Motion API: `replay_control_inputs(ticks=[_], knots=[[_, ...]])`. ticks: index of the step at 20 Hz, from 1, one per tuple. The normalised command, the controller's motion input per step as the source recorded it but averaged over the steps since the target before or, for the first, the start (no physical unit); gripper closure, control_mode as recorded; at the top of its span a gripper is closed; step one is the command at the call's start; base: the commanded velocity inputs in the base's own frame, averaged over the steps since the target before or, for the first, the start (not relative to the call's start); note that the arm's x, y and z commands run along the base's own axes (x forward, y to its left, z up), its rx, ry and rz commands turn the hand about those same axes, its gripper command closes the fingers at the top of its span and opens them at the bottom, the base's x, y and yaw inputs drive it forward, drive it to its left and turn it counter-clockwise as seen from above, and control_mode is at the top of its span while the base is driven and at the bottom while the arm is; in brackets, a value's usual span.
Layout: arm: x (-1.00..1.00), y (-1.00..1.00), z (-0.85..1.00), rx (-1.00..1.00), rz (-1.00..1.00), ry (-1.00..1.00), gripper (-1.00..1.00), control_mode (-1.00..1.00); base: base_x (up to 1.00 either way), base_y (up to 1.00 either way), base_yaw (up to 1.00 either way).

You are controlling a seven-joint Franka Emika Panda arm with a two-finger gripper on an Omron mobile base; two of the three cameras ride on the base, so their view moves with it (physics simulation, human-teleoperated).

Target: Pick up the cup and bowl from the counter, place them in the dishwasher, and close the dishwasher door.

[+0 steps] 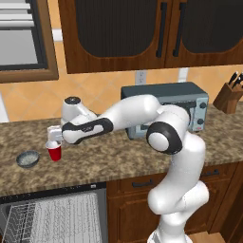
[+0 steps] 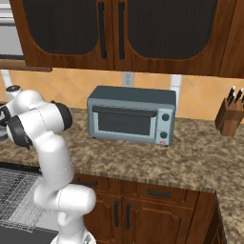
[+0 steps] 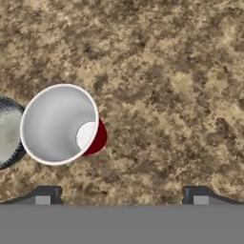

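Observation:
The red cup (image 1: 55,151) stands upright on the brown granite counter (image 1: 118,161), with the grey bowl (image 1: 27,159) a short way to its left. My gripper (image 1: 53,140) hangs just above the cup, pointing down. From the hand view I look down into the cup (image 3: 61,124), which lies left of the gap between the wide-apart fingertips (image 3: 46,194); the gripper (image 3: 121,196) is open and holds nothing. The bowl's rim (image 3: 7,133) shows at the left edge. Below the counter the dishwasher (image 1: 52,216) stands open, its white wire rack (image 2: 14,193) in sight.
A grey toaster oven (image 2: 132,115) sits at the back of the counter and a knife block (image 2: 230,116) stands at the far right. Dark wall cabinets (image 1: 142,28) hang above. Wooden drawers (image 2: 143,193) lie right of the dishwasher.

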Motion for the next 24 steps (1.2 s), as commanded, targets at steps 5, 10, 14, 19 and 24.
replay_control_inputs(ticks=[5, 10, 14, 19, 24], knots=[[0.17, 0.29, 0.00, -0.01, -0.02, 0.05, -1.00, -1.00, 0.00, 0.00, 0.00], [0.25, 0.17, -0.03, 0.00, -0.02, 0.00, -1.00, -1.00, 0.00, 0.00, 0.00], [0.10, 0.03, -0.37, 0.01, -0.04, 0.01, -1.00, -1.00, 0.00, 0.00, 0.00], [0.02, 0.00, -0.52, 0.02, -0.01, 0.01, -1.00, -1.00, 0.00, 0.00, 0.00], [0.00, 0.00, -0.51, 0.04, 0.00, 0.01, -1.00, -1.00, 0.00, 0.00, 0.00]])
